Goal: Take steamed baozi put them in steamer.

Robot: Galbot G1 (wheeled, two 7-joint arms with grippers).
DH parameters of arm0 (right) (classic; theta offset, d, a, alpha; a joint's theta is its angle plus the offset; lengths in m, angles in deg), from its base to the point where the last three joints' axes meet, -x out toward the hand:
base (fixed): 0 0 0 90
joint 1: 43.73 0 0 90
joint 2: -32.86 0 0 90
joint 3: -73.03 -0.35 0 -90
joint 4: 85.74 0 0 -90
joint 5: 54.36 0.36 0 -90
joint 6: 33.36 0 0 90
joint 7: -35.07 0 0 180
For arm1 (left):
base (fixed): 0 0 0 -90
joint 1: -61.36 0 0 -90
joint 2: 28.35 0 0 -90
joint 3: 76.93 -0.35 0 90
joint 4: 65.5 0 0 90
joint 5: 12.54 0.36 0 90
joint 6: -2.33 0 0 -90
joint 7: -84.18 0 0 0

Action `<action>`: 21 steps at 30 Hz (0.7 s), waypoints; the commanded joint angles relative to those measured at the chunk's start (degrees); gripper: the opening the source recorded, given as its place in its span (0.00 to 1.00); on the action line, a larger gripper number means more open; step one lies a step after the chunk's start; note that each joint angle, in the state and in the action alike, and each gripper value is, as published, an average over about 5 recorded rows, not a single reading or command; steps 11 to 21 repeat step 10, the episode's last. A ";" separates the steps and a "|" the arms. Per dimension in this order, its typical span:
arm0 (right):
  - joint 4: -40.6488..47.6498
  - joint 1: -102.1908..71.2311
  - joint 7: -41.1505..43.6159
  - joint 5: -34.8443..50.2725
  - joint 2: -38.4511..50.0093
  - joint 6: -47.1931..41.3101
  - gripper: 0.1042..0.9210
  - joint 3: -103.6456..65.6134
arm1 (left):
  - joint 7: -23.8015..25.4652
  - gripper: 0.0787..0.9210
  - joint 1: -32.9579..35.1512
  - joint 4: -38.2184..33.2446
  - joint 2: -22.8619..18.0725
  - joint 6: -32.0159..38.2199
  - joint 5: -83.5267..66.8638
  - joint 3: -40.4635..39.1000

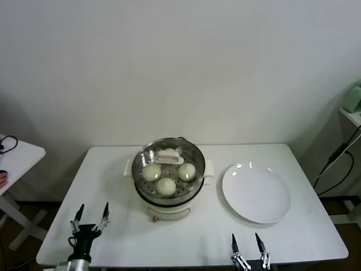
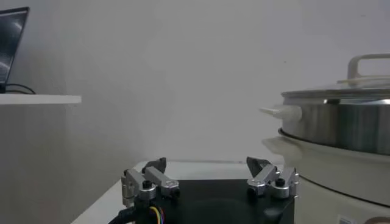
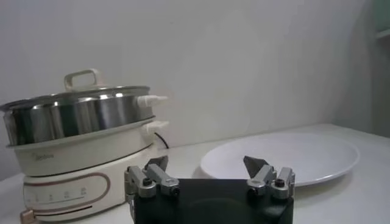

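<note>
The steamer [image 1: 168, 195] stands at the table's middle with its glass lid [image 1: 168, 157] on. Three steamed baozi [image 1: 166, 186] show through the lid on the perforated tray; a fourth is not clearly seen. My left gripper [image 1: 90, 213] is open and empty near the table's front left edge, apart from the steamer. My right gripper [image 1: 246, 241] is open and empty at the front edge, below the white plate. The steamer shows beside my left gripper [image 2: 209, 163] in the left wrist view [image 2: 341, 122] and beyond my right gripper [image 3: 207, 161] in the right wrist view [image 3: 79, 131].
A flat white plate [image 1: 256, 193] lies bare to the right of the steamer; it also shows in the right wrist view [image 3: 286, 155]. A second white table [image 1: 17, 155] stands at the far left. A cable [image 1: 338, 164] hangs at the right.
</note>
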 commanded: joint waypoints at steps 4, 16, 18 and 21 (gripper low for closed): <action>-0.07 -0.11 -0.04 -0.21 -0.17 0.04 0.88 0.15 | 0.52 0.88 0.37 1.37 -0.39 1.74 -0.12 0.05; -0.09 -0.19 -0.05 -0.38 -0.25 0.11 0.88 0.29 | 0.68 0.88 0.56 1.13 -0.59 1.75 0.21 -0.20; -0.09 -0.19 -0.05 -0.38 -0.25 0.11 0.88 0.29 | 0.68 0.88 0.56 1.13 -0.59 1.75 0.21 -0.20; -0.09 -0.19 -0.05 -0.38 -0.25 0.11 0.88 0.29 | 0.68 0.88 0.56 1.13 -0.59 1.75 0.21 -0.20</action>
